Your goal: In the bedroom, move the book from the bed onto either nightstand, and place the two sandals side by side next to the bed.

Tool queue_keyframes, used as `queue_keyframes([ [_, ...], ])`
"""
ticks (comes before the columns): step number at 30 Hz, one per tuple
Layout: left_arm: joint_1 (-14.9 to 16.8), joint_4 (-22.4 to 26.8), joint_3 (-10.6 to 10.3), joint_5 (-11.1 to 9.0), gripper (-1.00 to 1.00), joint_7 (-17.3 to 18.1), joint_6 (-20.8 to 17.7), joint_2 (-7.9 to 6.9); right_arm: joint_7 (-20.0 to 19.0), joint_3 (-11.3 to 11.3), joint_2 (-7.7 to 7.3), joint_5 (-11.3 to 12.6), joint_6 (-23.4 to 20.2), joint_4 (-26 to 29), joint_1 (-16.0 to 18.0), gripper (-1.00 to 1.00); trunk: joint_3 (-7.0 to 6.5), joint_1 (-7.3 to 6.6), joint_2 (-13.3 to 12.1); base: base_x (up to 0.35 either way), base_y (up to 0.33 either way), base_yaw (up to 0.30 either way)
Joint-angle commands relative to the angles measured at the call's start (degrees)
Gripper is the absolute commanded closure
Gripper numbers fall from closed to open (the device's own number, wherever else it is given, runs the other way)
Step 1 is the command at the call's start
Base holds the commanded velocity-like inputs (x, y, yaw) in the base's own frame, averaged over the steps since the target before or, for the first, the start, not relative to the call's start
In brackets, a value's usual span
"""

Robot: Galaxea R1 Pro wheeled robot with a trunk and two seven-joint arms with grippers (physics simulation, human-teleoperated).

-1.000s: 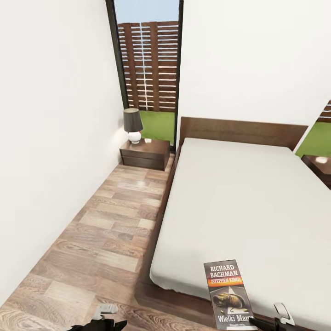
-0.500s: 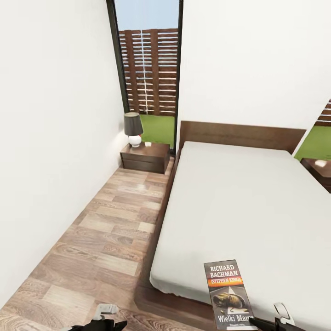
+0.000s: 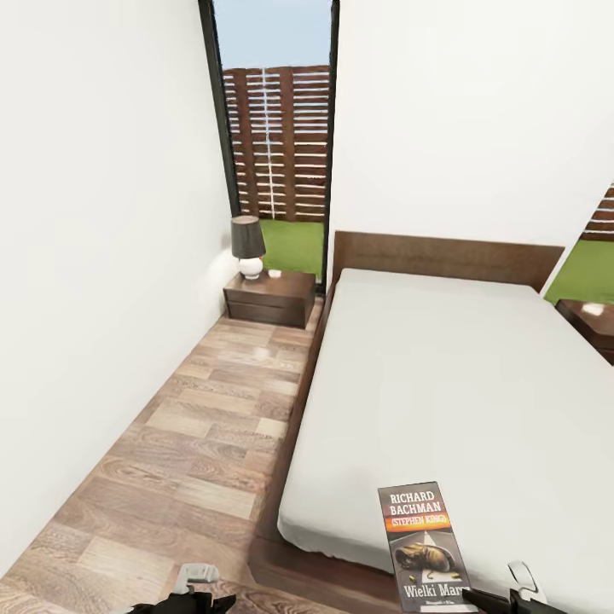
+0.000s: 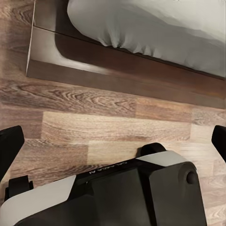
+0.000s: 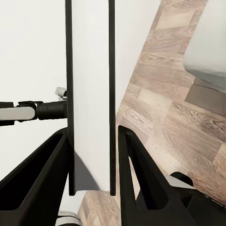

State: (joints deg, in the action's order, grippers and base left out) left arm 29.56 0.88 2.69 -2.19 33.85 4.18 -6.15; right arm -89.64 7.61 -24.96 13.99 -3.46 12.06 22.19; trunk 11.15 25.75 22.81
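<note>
The view has pulled back and tilted up since a second ago, so the nightstand and lamp look farther off; the book keeps its place in frame. It stands edge-on between the right gripper's fingers, pinched, above the bed's near corner. The left gripper hangs spread over the floor
</note>
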Motion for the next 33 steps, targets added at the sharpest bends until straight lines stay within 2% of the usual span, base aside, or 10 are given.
queue_keyframes([
  [1, 0.1, -0.1, 0.2, -0.2, -1.00, 0.3, 0.0, -0.01, -0.2, -0.1, -0.01, 0.2, -0.4, 0.0, 0.0, 1.00, 0.02, 0.03, 0.1, 0.000, 0.000, 0.000],
  [33, 0.1, 0.0, 0.2, -0.2, -1.00, 0.3, 0.0, 0.35, -0.2, -0.1, -0.03, 0.2, -0.4, 0.0, 0.0, 1.00, -2.97, 0.03, 0.1, 0.000, 0.000, 0.000],
])
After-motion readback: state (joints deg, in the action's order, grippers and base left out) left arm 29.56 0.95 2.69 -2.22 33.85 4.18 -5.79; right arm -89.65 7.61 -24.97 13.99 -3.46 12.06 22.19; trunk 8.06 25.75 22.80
